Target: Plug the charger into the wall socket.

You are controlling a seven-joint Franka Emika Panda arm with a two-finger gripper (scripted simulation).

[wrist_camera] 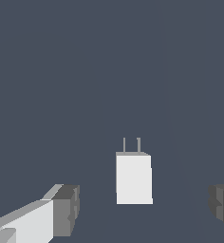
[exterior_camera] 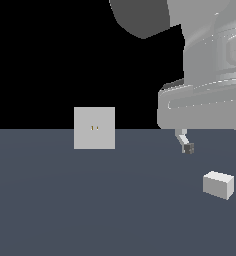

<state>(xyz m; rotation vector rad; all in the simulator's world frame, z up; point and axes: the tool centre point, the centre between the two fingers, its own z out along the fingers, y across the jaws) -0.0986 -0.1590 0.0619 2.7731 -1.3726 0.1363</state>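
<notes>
off-white charger [wrist_camera: 134,178], light-grey wall socket [exterior_camera: 94,128] with yellowish slots, slate-blue floor [exterior_camera: 90,210]

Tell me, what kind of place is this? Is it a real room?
Probably not: it looks like a computer-made test scene. The floor is plain grey under black emptiness, and the charger, wall socket and open tool are simple blocky shapes.

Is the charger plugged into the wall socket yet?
No. The charger lies on the floor, apart from the wall socket, its prongs bare.
</notes>
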